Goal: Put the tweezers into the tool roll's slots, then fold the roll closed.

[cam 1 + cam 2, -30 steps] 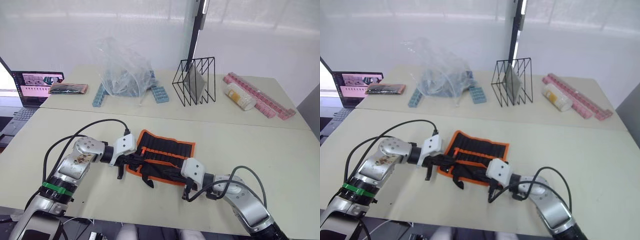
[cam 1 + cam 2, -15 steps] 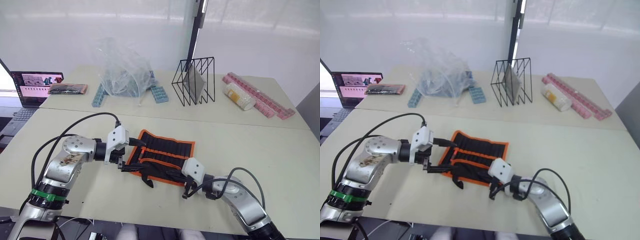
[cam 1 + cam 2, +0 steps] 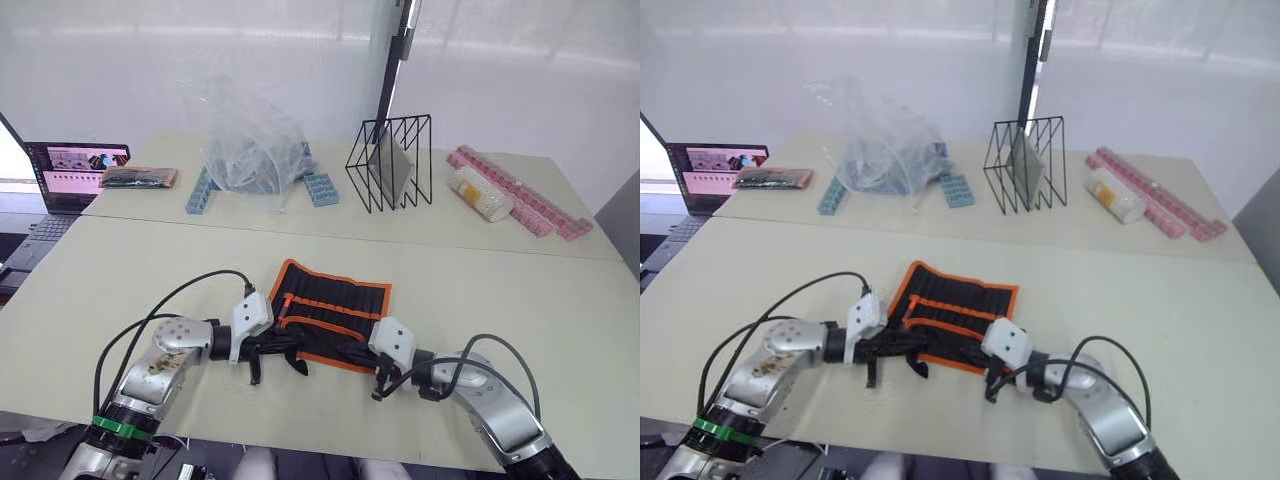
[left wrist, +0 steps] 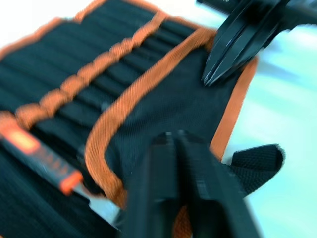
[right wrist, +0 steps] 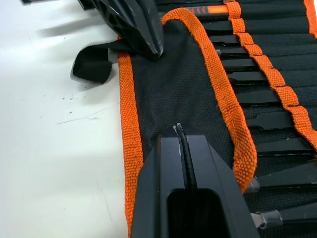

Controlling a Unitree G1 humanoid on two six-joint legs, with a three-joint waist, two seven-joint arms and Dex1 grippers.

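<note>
Nearest the robot, both grippers sat low at the front edge of the tool roll [image 3: 328, 318], which lay open and flat on the pale table [image 3: 520, 300], about midway across it. The left gripper [image 3: 268, 352] came in at the roll's near-left corner, its fingers [image 4: 183, 163] closing with a small gap left, their tips over the orange-edged near flap, just beside the loose black strap [image 4: 252, 158] — whether fabric was caught between them could not be told. The right gripper [image 3: 378, 378] rested at the near-right corner; its fingers [image 5: 185, 163] were closed tight, lying on the black flap inside the orange border, and a pinch on the cloth could not be confirmed.

On the roll's inner face, the slots [image 5: 267, 89] ran in a row between orange strips, and the tweezers [image 5: 277, 119] were already tucked in them, dark handles side by side. An orange-and-black tool [image 4: 42, 158] lay in the roll near its left end.

Farther back stood a black wire rack [image 3: 390, 165], a crumpled clear plastic bag [image 3: 245, 145] over blue trays [image 3: 322, 188], pink pill organisers [image 3: 520, 195] at the far right, a flat pouch [image 3: 140, 177] with a pinkish-orange edge — and an open laptop [image 3: 70, 170] at the far left.
</note>
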